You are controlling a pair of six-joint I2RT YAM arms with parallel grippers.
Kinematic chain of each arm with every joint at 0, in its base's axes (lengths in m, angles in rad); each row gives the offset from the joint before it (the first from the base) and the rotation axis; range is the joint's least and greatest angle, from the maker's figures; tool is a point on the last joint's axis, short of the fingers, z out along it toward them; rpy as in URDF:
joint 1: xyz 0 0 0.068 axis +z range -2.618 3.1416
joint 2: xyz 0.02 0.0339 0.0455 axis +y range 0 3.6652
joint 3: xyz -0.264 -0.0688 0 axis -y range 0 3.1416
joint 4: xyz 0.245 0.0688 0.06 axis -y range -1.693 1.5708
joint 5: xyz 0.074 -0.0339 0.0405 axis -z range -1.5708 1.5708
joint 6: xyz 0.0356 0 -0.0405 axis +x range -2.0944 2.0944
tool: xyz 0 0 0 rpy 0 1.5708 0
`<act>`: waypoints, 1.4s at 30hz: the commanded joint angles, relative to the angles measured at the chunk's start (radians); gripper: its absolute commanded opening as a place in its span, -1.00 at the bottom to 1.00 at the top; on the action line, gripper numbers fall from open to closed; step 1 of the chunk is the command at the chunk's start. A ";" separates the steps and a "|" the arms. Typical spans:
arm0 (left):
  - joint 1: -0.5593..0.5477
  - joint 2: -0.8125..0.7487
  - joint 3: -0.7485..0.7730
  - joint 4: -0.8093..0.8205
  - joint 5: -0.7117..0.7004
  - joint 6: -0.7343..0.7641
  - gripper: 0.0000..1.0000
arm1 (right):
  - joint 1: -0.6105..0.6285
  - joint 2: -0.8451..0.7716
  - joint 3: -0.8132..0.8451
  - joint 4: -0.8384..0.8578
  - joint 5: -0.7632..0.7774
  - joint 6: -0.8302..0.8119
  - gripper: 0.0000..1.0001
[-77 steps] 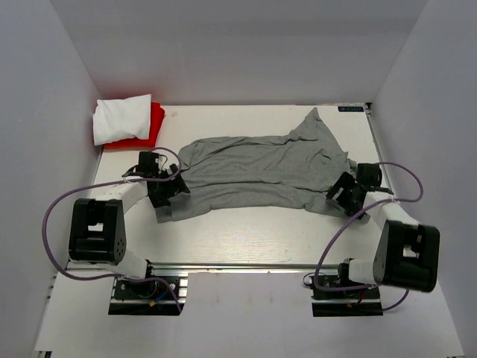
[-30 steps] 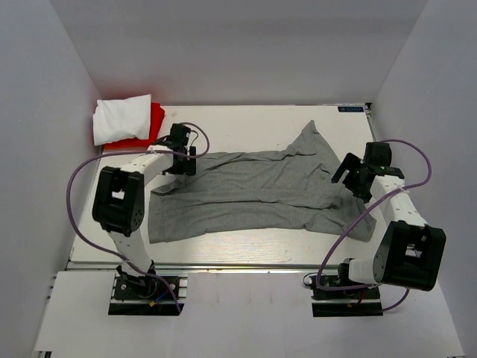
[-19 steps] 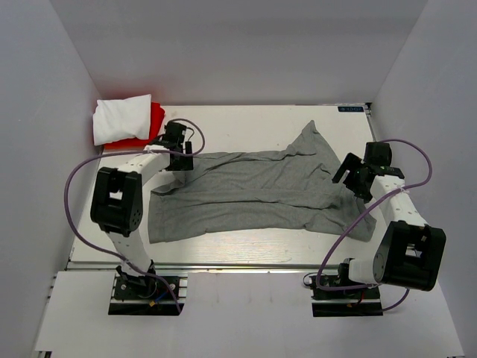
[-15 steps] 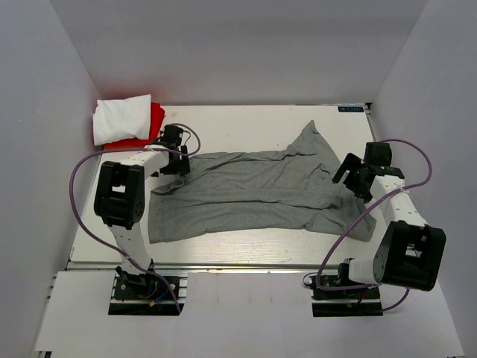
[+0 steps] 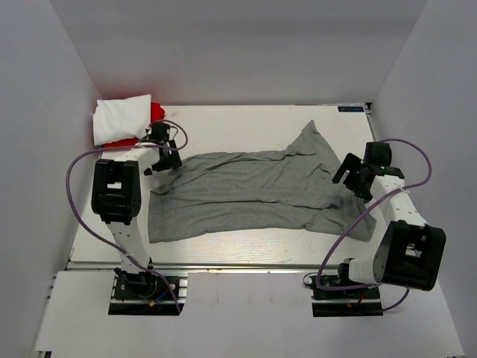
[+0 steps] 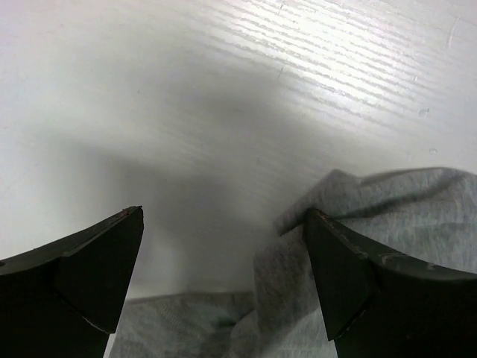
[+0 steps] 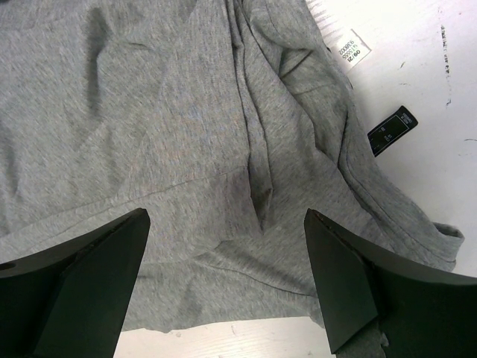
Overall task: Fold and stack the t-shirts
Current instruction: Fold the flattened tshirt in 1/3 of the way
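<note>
A white tag [image 7: 353, 49] at the edge of the grey t-shirt [image 7: 186, 112], ahead and right of the right gripper [image 7: 227, 216], carries rows of small digits, too fine to read; a black tag [image 7: 393, 130], closer to its right finger, bears illegible white marks; a black strip [image 5: 350, 109] on the table [image 5: 246, 246], beyond that gripper, likewise.

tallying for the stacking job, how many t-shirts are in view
3: grey t-shirt spread across the middle of the table; white t-shirt folded at the far left corner; red t-shirt under the white one, mostly covered. Others could be hidden beneath.
</note>
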 commanded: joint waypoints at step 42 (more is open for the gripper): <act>0.033 0.186 0.204 0.200 0.147 0.120 0.23 | 0.001 0.044 0.060 0.230 -0.089 -0.084 0.80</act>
